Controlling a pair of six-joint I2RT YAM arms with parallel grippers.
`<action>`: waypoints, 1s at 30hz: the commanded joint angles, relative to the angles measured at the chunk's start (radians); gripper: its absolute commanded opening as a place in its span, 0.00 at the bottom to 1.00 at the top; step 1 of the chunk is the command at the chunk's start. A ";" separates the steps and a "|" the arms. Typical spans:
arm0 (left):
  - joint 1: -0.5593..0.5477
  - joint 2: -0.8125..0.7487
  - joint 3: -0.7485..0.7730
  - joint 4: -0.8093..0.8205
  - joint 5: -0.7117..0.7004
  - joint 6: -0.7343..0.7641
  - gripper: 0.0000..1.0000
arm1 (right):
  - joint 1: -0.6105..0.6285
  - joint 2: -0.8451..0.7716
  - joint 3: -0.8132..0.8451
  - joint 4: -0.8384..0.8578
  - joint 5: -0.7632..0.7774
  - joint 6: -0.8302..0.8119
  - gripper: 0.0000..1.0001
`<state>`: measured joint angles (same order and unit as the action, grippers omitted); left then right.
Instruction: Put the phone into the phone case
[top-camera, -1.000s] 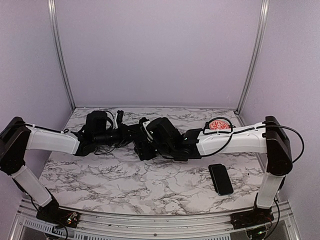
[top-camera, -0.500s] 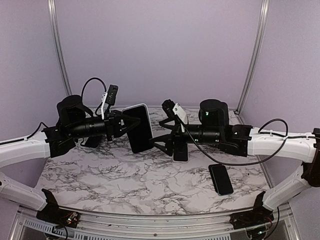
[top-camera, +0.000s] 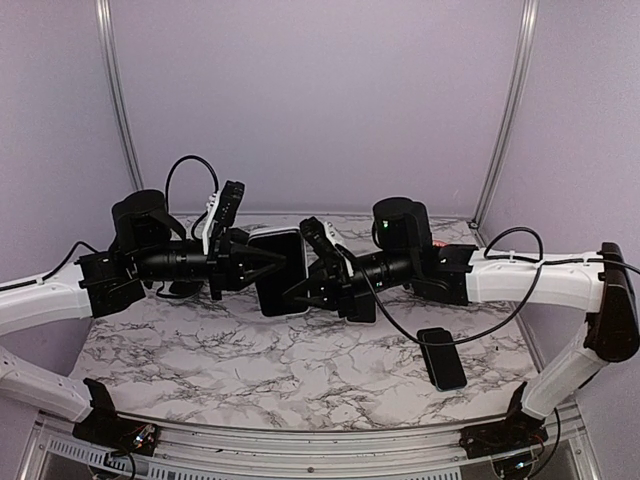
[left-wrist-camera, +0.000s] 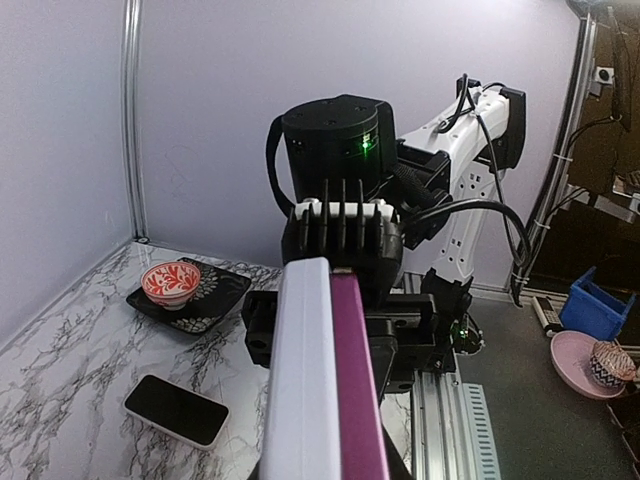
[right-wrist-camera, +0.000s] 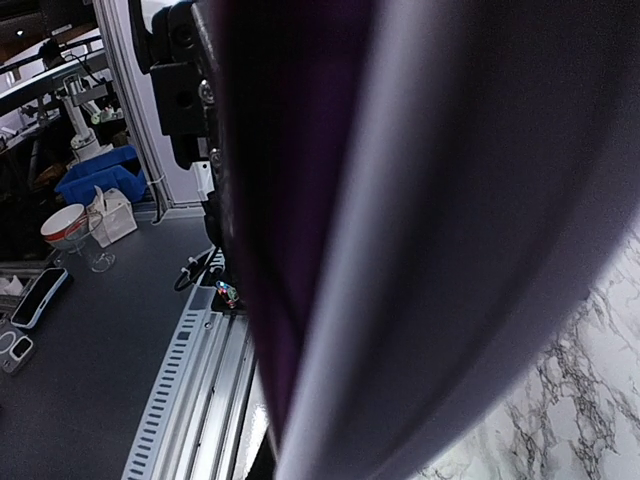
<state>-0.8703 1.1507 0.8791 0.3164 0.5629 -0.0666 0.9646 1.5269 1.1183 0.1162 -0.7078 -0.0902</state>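
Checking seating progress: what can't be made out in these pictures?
- Top view: what the right pincer holds, and whether the case is filled; the pincer covers it.
- Left wrist: case is edge-on, its face hidden; left pincer cut off below.
- Right wrist: blurred case fills the frame, hiding that pincer.

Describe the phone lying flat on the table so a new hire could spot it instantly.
Start at the marble table's near right corner, under the right arm's white forearm. The phone lies there flat, dark screen up. Unlike the white-rimmed slab held in mid-air by the left gripper, it rests on the marble with nothing touching it.
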 joint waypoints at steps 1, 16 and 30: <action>-0.017 0.006 0.078 0.014 -0.040 0.012 0.00 | 0.012 -0.002 0.038 0.053 -0.035 -0.015 0.00; -0.016 -0.092 0.072 -0.028 0.062 0.044 0.66 | 0.011 -0.119 0.063 0.088 -0.155 -0.067 0.00; -0.022 -0.015 0.117 -0.034 0.109 0.015 0.00 | 0.013 -0.091 0.107 0.042 -0.142 -0.083 0.00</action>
<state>-0.8879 1.1076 0.9756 0.2859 0.6594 -0.0246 0.9619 1.4399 1.1633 0.1158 -0.7933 -0.1410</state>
